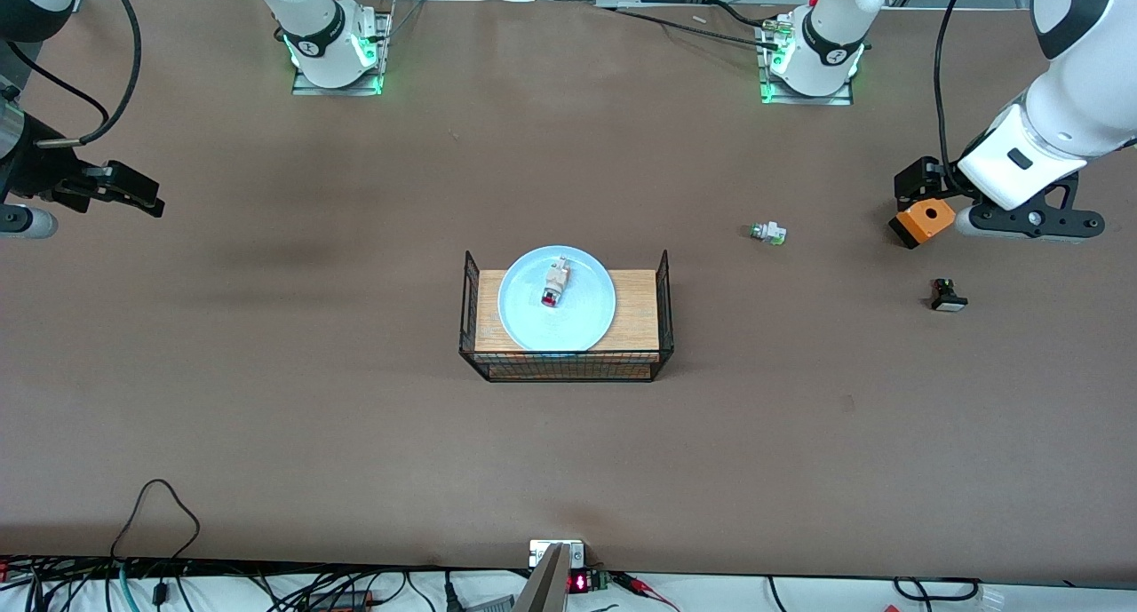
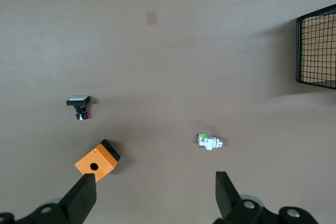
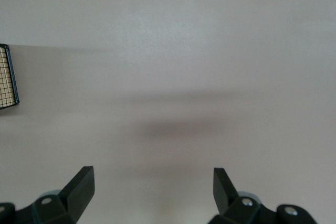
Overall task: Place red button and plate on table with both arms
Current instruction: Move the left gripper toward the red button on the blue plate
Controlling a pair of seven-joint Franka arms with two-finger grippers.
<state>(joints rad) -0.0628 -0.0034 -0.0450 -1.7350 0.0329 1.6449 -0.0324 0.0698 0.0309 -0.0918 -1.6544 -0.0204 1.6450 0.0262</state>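
The plate [image 1: 557, 298] sits on the wooden top of a black wire rack [image 1: 566, 364] in the middle of the table [image 1: 355, 434], and the red button [image 1: 555, 283] lies on the plate, its red cap pointing toward the front camera's edge.

The left gripper [image 2: 156, 195] hangs empty with its fingers [image 2: 81, 198] spread wide over the table near the left arm's end, well apart from the plate and button. Under it, an orange box [image 2: 97, 161] with a round hole lies just beside one finger. A green-tipped button part [image 1: 767, 233] lies between that box and the rack, and a black button part with a white cap [image 1: 947, 295] rests nearer the front camera than the box.

The right gripper [image 3: 154, 190] hovers over bare table close to the right arm's end edge, its fingers [image 3: 80, 187] wide apart and holding nothing, well apart from the rack, whose corner just shows in the right wrist view.
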